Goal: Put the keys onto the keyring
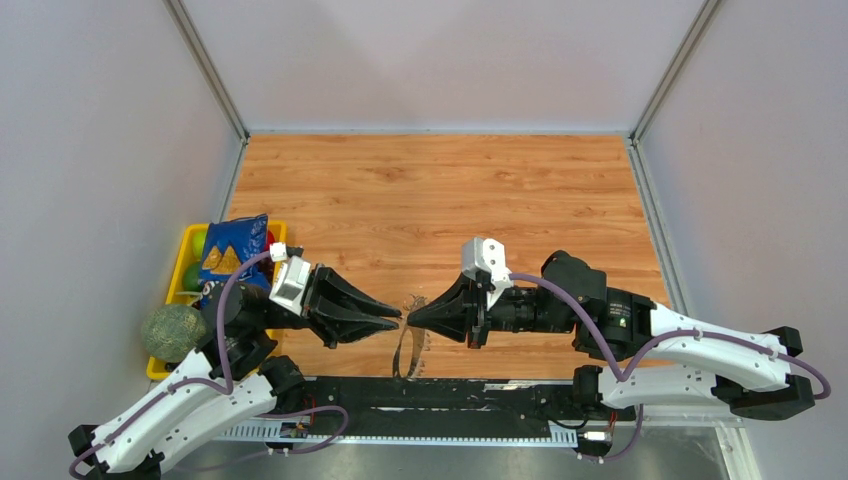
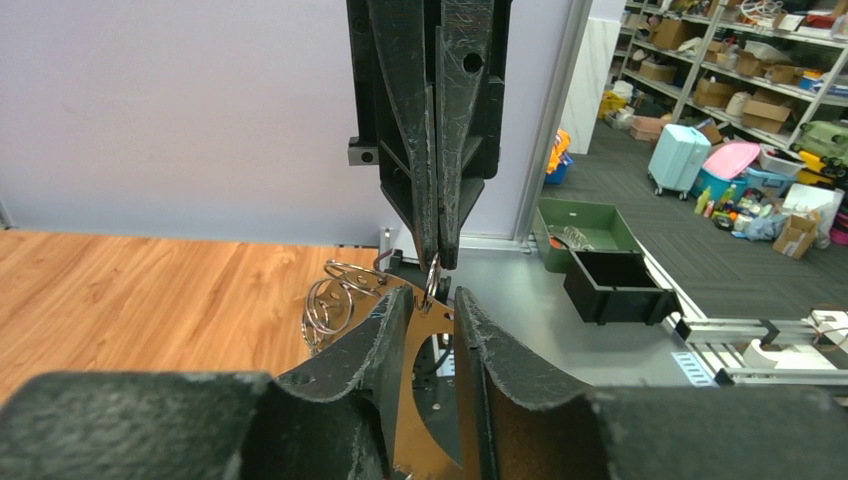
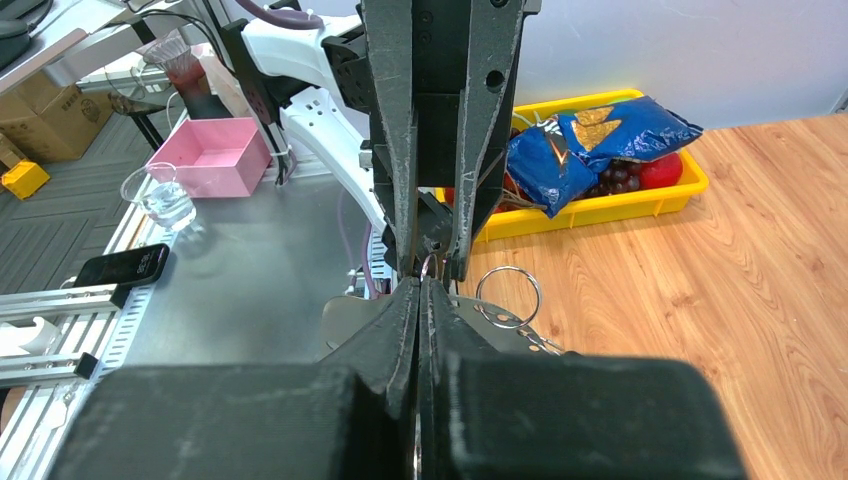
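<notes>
The keyring (image 1: 410,350) is a flat grey metal hoop with holes and small split rings (image 2: 350,266) along its rim, and it hangs between the two grippers near the table's front edge. My left gripper (image 1: 393,318) has its jaws narrowly apart with the hoop's band (image 2: 425,400) between them. My right gripper (image 1: 414,314) meets it tip to tip and is shut on one small split ring (image 2: 431,280) at the hoop's top edge. In the right wrist view the hoop (image 3: 340,315) and another split ring (image 3: 508,268) show beside the shut gripper (image 3: 422,285). No black-headed key is in view.
A yellow bin (image 1: 185,250) at the left holds a blue snack bag (image 1: 232,250) and fruit, with a green round thing (image 1: 172,332) at its near end. The black base rail (image 1: 400,395) runs along the table's front edge, just below the hoop.
</notes>
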`<state>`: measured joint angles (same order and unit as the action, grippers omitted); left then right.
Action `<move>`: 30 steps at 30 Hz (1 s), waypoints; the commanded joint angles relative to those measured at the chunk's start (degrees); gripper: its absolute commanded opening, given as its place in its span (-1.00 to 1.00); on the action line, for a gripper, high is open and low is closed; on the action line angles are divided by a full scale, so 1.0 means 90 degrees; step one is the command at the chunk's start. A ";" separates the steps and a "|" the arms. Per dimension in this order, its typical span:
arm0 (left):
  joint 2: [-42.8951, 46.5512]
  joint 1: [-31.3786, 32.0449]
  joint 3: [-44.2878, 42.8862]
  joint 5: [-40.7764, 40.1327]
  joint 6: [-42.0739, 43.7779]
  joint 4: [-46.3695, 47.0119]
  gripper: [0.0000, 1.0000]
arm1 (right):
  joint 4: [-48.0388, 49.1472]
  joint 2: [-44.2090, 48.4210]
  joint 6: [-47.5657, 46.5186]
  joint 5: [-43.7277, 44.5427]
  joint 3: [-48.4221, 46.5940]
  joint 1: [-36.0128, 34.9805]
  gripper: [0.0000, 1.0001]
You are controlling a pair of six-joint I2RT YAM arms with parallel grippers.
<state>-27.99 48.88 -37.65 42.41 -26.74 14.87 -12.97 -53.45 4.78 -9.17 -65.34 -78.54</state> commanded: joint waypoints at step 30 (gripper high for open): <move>-0.0177 0.0009 -0.1100 -0.0056 0.1149 -0.1851 -0.99 | -0.1278 -0.0112 -0.0404 0.0103 -0.0970 0.0025 -0.43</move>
<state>-29.10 48.88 -43.40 42.98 -20.95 3.86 -19.29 -53.80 3.18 -8.84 -69.49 -78.54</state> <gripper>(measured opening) 0.008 0.251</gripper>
